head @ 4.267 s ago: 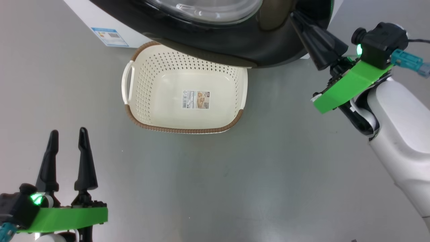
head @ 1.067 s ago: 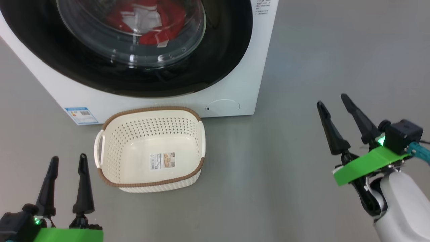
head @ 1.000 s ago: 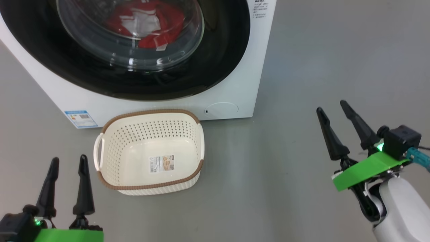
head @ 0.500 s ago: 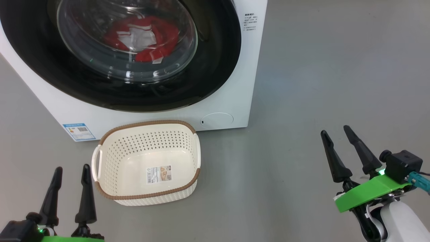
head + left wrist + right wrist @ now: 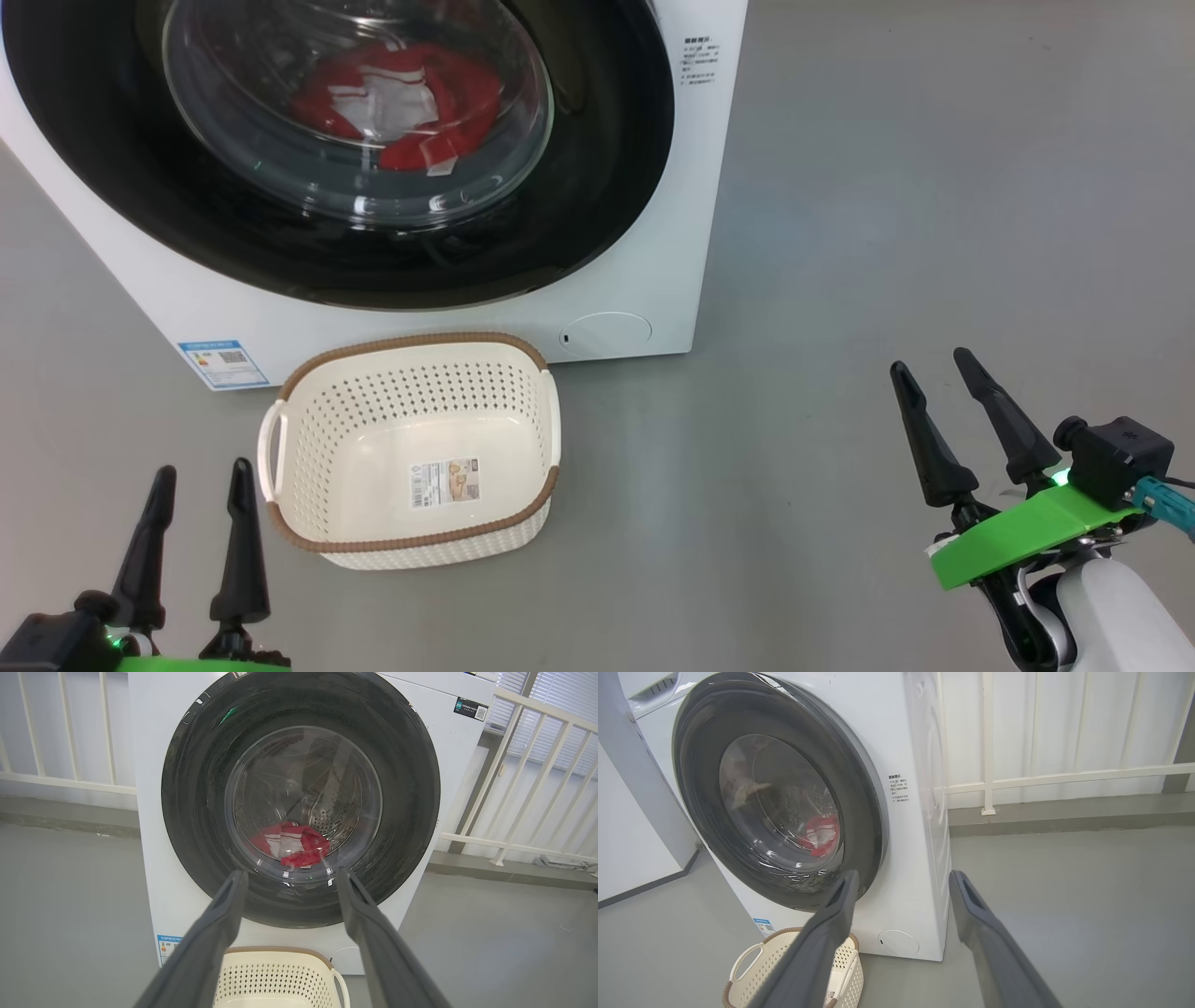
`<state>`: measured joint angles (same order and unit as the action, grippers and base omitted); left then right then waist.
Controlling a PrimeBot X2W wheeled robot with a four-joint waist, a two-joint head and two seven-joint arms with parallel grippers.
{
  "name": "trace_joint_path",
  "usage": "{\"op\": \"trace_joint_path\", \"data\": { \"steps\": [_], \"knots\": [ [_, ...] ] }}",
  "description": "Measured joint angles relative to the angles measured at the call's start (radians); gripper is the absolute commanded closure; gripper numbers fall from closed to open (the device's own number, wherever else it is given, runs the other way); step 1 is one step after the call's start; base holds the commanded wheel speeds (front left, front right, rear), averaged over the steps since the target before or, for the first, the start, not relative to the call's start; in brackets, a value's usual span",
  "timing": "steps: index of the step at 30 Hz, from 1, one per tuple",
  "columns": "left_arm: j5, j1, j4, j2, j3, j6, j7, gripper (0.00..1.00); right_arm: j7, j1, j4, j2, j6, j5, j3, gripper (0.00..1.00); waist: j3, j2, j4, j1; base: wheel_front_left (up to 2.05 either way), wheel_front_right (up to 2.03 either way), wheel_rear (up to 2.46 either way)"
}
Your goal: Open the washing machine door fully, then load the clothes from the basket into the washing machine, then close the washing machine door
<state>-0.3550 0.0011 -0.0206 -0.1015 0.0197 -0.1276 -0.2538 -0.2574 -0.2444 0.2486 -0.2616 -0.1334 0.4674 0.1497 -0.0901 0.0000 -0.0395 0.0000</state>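
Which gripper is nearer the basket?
Left. The left gripper sits just left of the basket, by its near corner; the right gripper is far off to its right.

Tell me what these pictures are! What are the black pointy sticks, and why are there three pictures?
It is a robot with two arms. The black sticks are its fingers: the left gripper and the right gripper, both open and holding nothing. One picture comes from a camera on its head, looking down; the other two come from cameras on its wrists, looking along the fingers. On the grey floor stands a white washing machine with its round black door shut. Red clothes lie inside, behind the glass. The cream basket in front holds only its label.
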Motion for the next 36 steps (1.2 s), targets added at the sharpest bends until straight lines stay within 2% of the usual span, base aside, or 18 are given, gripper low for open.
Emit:
{"op": "trace_joint_path", "data": {
  "steps": [20, 21, 27, 36],
  "knots": [
    [-0.003, 0.000, 0.000, -0.001, -0.001, 0.000, 0.000, 0.00, 0.000, -0.001, 0.005, 0.000, 0.000, 0.000, 0.011, 0.00, -0.008, 0.0000, 0.001, 0.0000, 0.00, 0.00, 0.00],
    [-0.008, 0.000, -0.002, 0.001, -0.005, 0.000, 0.000, 1.00, 0.000, 0.000, 0.007, 0.001, 0.000, 0.000, 0.012, 1.00, -0.008, 0.0000, 0.001, 0.0000, 0.00, 0.00, 0.00],
    [-0.016, 0.023, -0.060, 0.035, -0.020, 0.000, 0.007, 1.00, 0.002, 0.044, 0.063, 0.032, 0.000, 0.008, 0.022, 1.00, -0.008, 0.0000, 0.001, 0.0000, 0.00, 0.00, 0.00],
    [-0.112, 0.023, -0.071, 0.035, -0.020, 0.000, 0.025, 1.00, 0.029, 0.045, 0.063, 0.039, 0.000, 0.093, 0.004, 1.00, 0.001, 0.0000, 0.004, 0.0002, 0.00, 0.00, 0.00]
  ]
}}
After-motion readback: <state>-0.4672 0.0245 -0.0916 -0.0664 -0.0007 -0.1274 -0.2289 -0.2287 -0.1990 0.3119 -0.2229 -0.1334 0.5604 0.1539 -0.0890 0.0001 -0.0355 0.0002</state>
